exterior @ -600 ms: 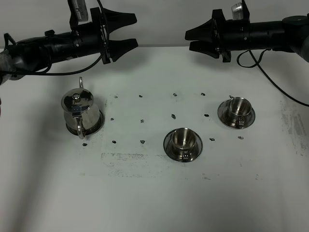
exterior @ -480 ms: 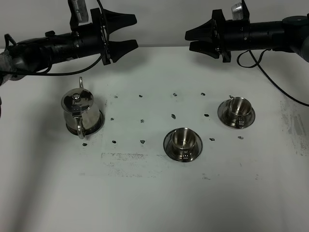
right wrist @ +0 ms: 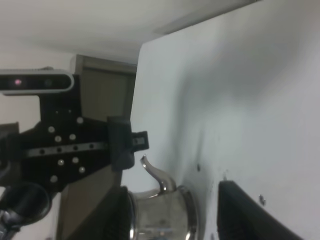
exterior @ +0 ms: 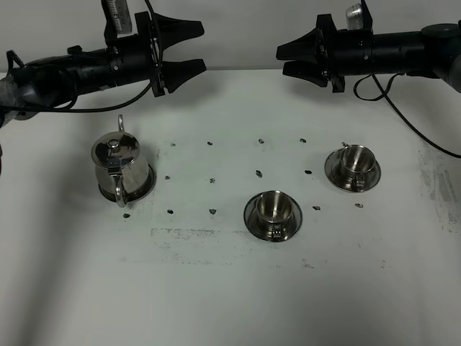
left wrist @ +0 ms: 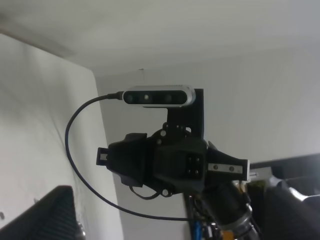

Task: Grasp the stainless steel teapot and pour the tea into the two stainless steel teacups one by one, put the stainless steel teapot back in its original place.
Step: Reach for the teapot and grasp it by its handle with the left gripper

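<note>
The stainless steel teapot (exterior: 117,164) stands upright at the left of the white table on the steel disc (exterior: 146,187), lid on, spout toward the back. It also shows in the right wrist view (right wrist: 162,210). One teacup (exterior: 274,207) sits on its saucer (exterior: 251,219) at centre front. The other teacup (exterior: 356,163) sits on its saucer (exterior: 331,170) to the right. No tea shows. My left gripper (exterior: 193,47) is open and empty, high behind the teapot. My right gripper (exterior: 286,59) is open and empty, high behind the cups. The two grippers face each other.
Small dark marks (exterior: 212,180) dot the middle of the table (exterior: 230,288). A black cable (exterior: 410,122) hangs from the right arm over the table's right side. The left wrist view shows the right arm with its camera (left wrist: 159,96) and cable, the wall and part of the table.
</note>
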Motion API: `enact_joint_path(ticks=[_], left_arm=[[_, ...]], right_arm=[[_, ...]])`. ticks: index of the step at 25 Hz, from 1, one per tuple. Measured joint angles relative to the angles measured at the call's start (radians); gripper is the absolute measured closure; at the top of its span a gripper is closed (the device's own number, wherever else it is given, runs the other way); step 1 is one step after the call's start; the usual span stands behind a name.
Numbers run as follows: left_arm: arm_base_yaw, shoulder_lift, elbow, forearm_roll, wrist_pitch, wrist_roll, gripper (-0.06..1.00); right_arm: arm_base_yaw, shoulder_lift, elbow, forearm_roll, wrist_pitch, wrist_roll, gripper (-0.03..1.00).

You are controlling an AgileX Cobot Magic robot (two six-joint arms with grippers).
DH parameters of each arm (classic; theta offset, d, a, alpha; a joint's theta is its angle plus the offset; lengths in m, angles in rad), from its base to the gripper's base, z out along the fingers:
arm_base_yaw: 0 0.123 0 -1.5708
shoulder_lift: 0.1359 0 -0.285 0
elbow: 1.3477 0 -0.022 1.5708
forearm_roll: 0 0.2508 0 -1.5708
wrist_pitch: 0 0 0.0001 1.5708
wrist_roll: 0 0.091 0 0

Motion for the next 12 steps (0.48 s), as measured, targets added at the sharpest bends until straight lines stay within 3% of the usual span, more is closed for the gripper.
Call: enact_joint_path(ticks=[2, 5, 8, 12], left_arm=[[0.000, 0.000, -0.017, 0.020, -0.008, 0.030, 0.22], [0.000, 0.000, -0.093, 0.153, -0.046, 0.041, 0.24], [-0.003, 0.000, -0.213, 0.362, -0.106, -0.005, 0.27], [-0.007, 0.000, -0.354, 0.705, -0.166, -0.123, 0.28]], right_arm=[[0.000, 0.000, -0.012, -0.018, -0.001, -0.041, 0.55], [0.000, 0.001, -0.076, -0.117, -0.008, -0.079, 0.55], [0.000, 0.001, -0.176, -0.290, -0.019, -0.077, 0.55], [0.000, 0.001, -0.301, -0.554, -0.034, -0.028, 0.55]])
